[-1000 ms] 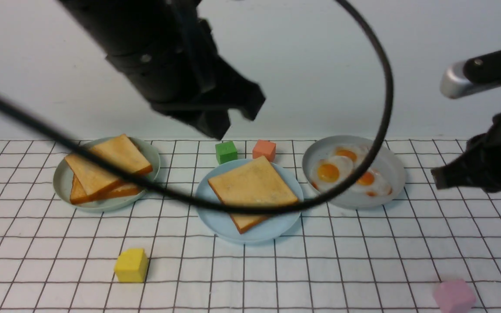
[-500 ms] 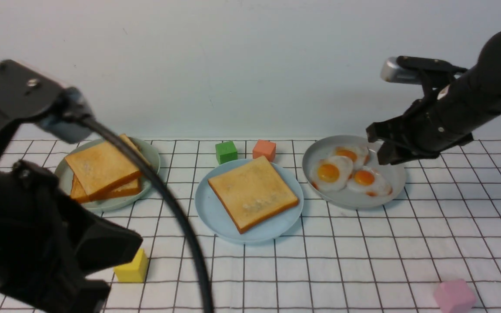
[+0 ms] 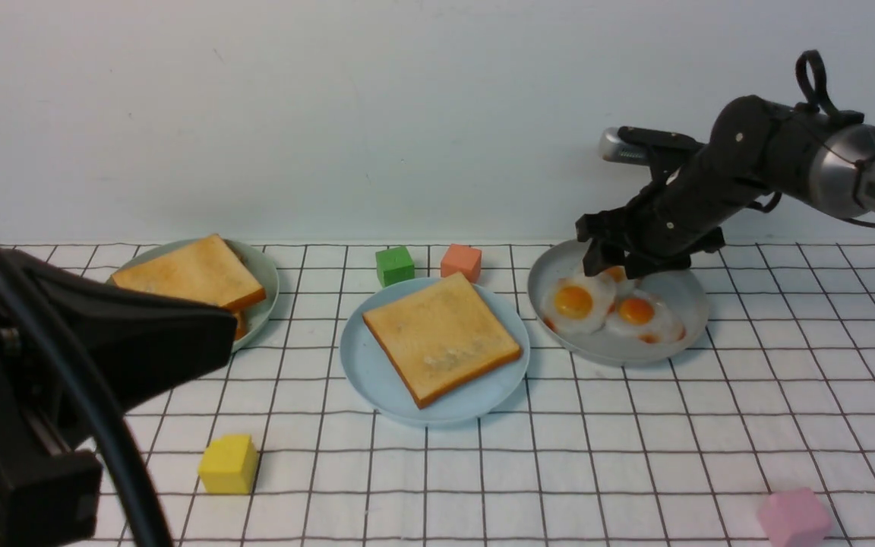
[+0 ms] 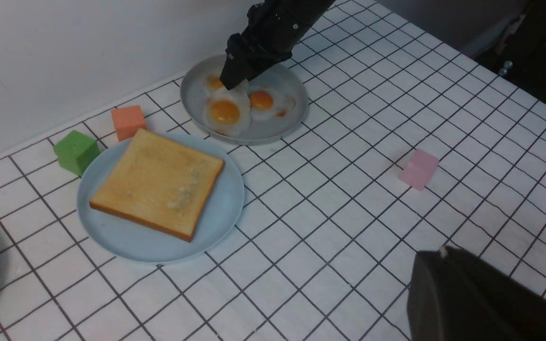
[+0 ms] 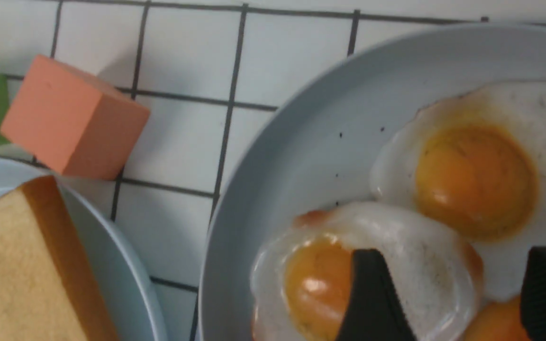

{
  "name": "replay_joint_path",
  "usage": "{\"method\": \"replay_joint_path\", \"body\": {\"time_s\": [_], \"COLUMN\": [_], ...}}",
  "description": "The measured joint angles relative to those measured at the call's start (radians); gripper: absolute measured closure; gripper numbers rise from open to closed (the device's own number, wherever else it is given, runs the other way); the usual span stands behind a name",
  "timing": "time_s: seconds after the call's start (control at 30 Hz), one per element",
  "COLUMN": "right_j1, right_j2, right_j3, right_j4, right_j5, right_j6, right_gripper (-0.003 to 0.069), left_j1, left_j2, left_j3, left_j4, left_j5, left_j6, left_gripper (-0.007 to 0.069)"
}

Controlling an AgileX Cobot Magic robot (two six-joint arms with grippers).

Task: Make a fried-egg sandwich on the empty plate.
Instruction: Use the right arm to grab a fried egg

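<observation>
Plate: light blue plate (image 3: 368, 376) at the middle of the bench (image 3: 635, 456).
Toast slice: one slice (image 3: 441, 338) lies flat on the plate, a corner pointing to 6 o'clock.
Grey plate: (image 3: 684, 323) at 2 o'clock from the blue plate, just beside it, holding three fried eggs (image 3: 574, 302) that overlap.
Right gripper: (image 3: 612, 267) low over the eggs at the grey plate's 11 o'clock side. Jaws stand wide. In the wrist view one finger (image 5: 372, 298) covers the edge of a yolk, with egg white between the two. I cannot tell if they touch.
Left gripper: (image 3: 141, 342) a dark bulk close to the camera at 9 o'clock. Its jaws are shut.
Pale green plate: (image 3: 269, 292) at 10 o'clock, carrying stacked toast (image 3: 191, 273).
Cubes: green cube (image 3: 395, 265) at 11 o'clock and salmon cube (image 3: 461, 262) at 12, yellow cube (image 3: 229, 463) at 8, pink cube (image 3: 792, 516) at 4.
</observation>
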Motion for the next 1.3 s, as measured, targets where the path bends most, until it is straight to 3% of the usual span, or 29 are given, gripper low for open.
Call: {"method": "replay_joint_path", "body": {"time_s": [1.3], "right_j1": [0.001], "right_j2": [0.049], "right_j3": [-0.037], "right_j4": [0.001], "right_j5": [0.047], "right_j6": [0.04], "right_gripper": [0.0228], "left_j1": [0.0], "left_j2": [0.0], "left_j3": [0.0], "left_j4": [-0.004], "left_j5": [-0.025], "left_j6": [0.001], "left_gripper": [0.0638]}}
